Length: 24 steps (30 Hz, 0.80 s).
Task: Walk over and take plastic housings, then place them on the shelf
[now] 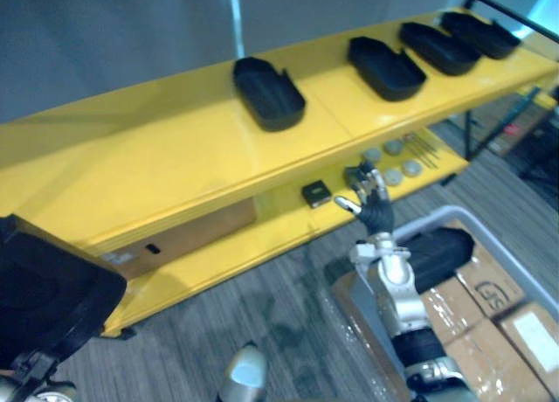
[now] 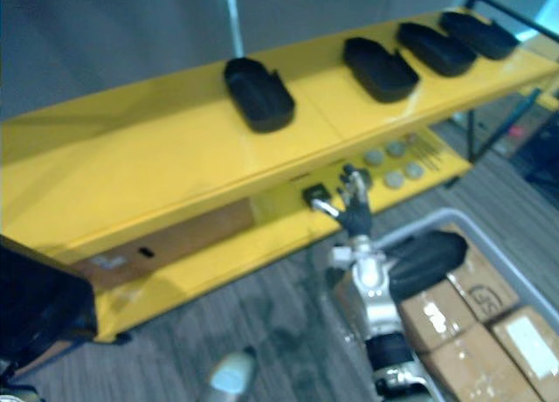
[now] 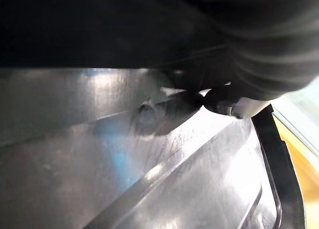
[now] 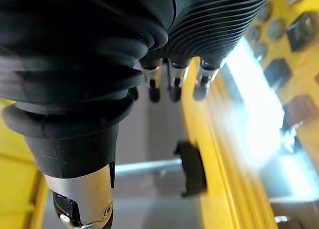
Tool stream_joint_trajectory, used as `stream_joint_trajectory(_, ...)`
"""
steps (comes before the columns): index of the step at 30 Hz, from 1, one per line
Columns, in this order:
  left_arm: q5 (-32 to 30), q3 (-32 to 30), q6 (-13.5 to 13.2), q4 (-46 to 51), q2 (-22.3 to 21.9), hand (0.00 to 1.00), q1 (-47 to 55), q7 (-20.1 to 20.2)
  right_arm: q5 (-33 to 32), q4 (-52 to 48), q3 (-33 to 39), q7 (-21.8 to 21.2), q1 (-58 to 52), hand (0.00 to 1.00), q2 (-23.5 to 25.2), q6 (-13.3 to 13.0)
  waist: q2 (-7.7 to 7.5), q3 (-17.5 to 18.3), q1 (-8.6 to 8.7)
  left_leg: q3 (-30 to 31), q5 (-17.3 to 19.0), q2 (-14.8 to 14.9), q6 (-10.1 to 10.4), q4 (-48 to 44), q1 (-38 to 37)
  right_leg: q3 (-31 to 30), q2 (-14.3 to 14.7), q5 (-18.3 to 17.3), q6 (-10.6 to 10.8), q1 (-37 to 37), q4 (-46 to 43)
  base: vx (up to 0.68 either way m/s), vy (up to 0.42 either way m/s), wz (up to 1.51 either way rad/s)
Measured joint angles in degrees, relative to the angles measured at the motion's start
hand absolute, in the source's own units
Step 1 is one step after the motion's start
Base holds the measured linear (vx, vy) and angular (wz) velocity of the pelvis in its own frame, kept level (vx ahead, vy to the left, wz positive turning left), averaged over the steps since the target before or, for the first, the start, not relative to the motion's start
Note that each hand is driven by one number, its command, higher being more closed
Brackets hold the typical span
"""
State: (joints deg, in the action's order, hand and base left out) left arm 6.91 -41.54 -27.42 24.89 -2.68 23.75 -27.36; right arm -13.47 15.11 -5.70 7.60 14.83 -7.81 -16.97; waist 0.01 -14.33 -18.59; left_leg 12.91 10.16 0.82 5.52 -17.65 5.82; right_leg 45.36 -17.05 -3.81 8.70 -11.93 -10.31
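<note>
– Left hand?
– Gripping one housing, low at the left, near the shelf's left end.
– Right hand?
– Fingers loose, holding nothing, just before the lower board's front edge.
– Counts, room?
– Four shelved housings on the top board, with a wide bare stretch at its left. One binned housing in the grey bin, on cartons. Carton print reads 'SF'.

Yellow shelf — four black housings on top.
</note>
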Motion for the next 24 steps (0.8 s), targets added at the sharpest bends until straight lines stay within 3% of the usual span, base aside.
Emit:
stream_joint_trajectory(2,1.3,0.3,-0.5,0.0,0.0,1.0,0.2,1.5,0.8,0.0,0.5,0.0,-0.7,0.0,-0.3,0.0,0.01,0.1,0.58,0.4,-0.1,-1.2,-0.2,-0.9,0.8,-0.4,-1.0,-0.6,-0.1,-0.1,-1.4,-0.05,0.088,0.46)
stream_joint_trajectory(5,1.8,4.3,-1.3,0.0,1.2,1.0,-0.7,3.4,0.8,-0.9,3.0,0.1,-5.3,0.0,-1.1,-0.1,-0.03,0.2,2.98,3.6,-0.3,-3.4,-0.5,-3.1,2.1,-8.7,-1.7,-1.2,-1.1,-0.1,-4.7,-0.05,0.095,0.78)
stream_joint_trajectory(7,2.0,7.2,-1.8,0.0,4.0,1.0,-1.5,5.2,0.7,-1.9,5.9,0.0,-10.1,0.0,-1.1,-0.3,-0.97,0.8,4.01,5.9,-1.1,-4.6,-0.8,-2.8,2.7,-15.1,-1.7,-2.0,-2.3,0.5,-7.1,-0.05,0.047,0.82)
stream_joint_trajectory(9,2.0,8.4,-2.1,1.1,5.3,1.0,-2.4,5.6,0.8,-3.0,7.1,0.0,-12.0,0.0,-1.2,-0.6,-1.58,1.2,4.88,5.3,-0.9,-4.4,-1.4,-2.6,4.2,-15.7,-1.7,-2.5,-2.8,0.8,-7.2,-0.09,-0.01,0.39)
stream_joint_trajectory(11,1.5,9.6,-2.2,1.6,6.6,1.0,-4.3,5.3,0.7,-3.4,7.8,-0.1,-11.8,0.0,-1.9,-2.4,-1.54,1.1,6.56,-1.1,-2.7,-1.5,-0.9,-2.7,5.4,-16.2,-1.5,-3.1,-2.9,0.8,-6.8,-0.1,-0.026,0.28)
stream_joint_trajectory(16,1.6,11.1,-2.3,2.0,7.5,1.0,-7.7,3.8,0.8,-4.0,7.7,-0.3,-7.7,0.0,-2.2,-5.1,-1.0,0.5,6.79,-3.2,-3.7,-0.7,-0.6,-2.9,6.3,-19.2,-0.9,-3.2,-2.8,2.1,-4.1,-0.09,0.011,-0.22)
stream_joint_trajectory(19,1.5,11.7,-2.3,2.0,9.3,1.0,-10.5,3.2,1.4,-5.8,7.8,0.1,-3.5,0.0,-2.3,-5.2,-1.06,-2.3,6.94,-4.0,-4.3,-0.2,0.0,-2.7,7.2,-20.5,-0.6,-5.7,-0.3,3.0,-3.1,-0.14,-0.04,-0.19)
stream_joint_trajectory(24,0.4,13.1,-2.4,2.0,9.0,1.0,-10.5,1.5,1.4,-6.2,8.0,-0.3,-2.9,0.0,-2.8,-5.2,-0.04,-3.4,7.35,-4.0,-6.2,1.5,0.8,-0.5,7.0,-21.4,0.4,-6.2,0.9,5.0,-4.5,-0.08,-0.072,-0.06)
